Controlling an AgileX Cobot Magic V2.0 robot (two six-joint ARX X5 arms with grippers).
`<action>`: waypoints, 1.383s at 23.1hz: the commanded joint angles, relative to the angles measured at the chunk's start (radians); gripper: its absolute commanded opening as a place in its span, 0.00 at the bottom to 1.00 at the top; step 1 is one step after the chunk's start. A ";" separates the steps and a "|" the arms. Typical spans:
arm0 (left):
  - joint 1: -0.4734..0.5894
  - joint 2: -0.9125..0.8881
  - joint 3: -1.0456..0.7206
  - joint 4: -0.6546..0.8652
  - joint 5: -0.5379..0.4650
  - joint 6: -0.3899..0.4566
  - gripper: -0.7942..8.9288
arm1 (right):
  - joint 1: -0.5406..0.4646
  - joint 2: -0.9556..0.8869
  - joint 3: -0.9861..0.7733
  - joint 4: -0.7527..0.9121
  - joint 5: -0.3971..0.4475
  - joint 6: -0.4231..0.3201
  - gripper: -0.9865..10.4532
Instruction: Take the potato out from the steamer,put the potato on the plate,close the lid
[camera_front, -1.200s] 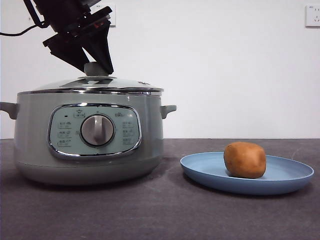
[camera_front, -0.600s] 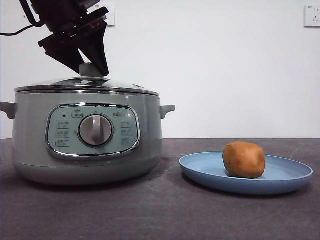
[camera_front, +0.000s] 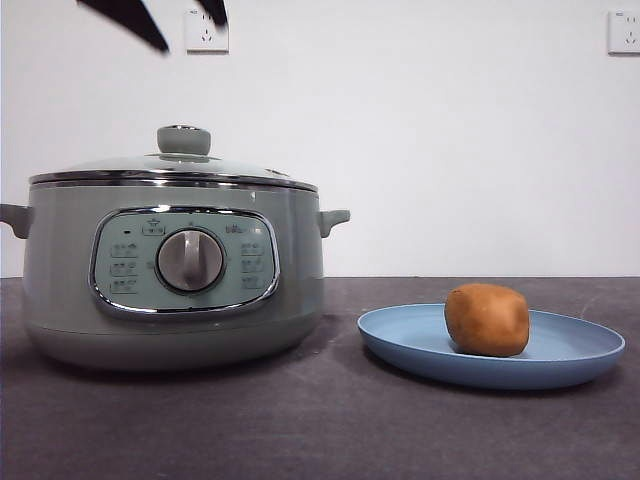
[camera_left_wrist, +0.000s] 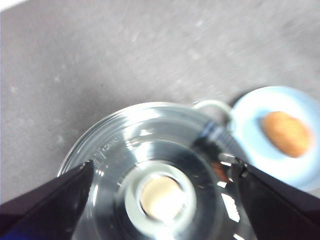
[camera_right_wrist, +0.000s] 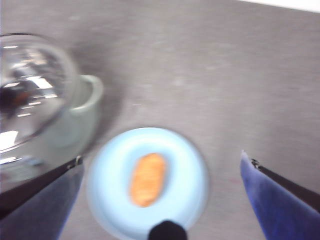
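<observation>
Front view showed the domed glass lid (camera_front: 175, 168) seated on the sage-green steamer (camera_front: 170, 270). Beside the steamer, the matte orange-brown potato (camera_front: 487, 319) lay on the shallow blue plate (camera_front: 580, 352). Left gripper (camera_left_wrist: 162, 172) hung above the steamer, fingers apart; right gripper (camera_right_wrist: 162, 167) also spread.

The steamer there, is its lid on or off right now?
On. The lid sits level on the steamer, its chrome edge meeting the rim all round, and the open left gripper hangs above its knob.

The lid (camera_front: 175, 168) sits on the steamer (camera_front: 170, 270) at left; right of it, the potato (camera_front: 487, 319) lies on the plate (camera_front: 575, 350).
</observation>
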 joint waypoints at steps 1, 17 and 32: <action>0.000 0.002 0.148 -0.163 0.075 0.004 0.56 | 0.000 0.003 -0.003 0.008 -0.126 0.009 0.55; -0.050 -0.031 0.288 -0.314 0.253 0.106 0.08 | 0.000 0.003 -0.003 0.001 -0.428 -0.045 0.09; -0.050 -0.031 0.288 -0.309 0.253 0.106 0.08 | -0.001 0.003 -0.003 0.000 -0.402 -0.047 0.09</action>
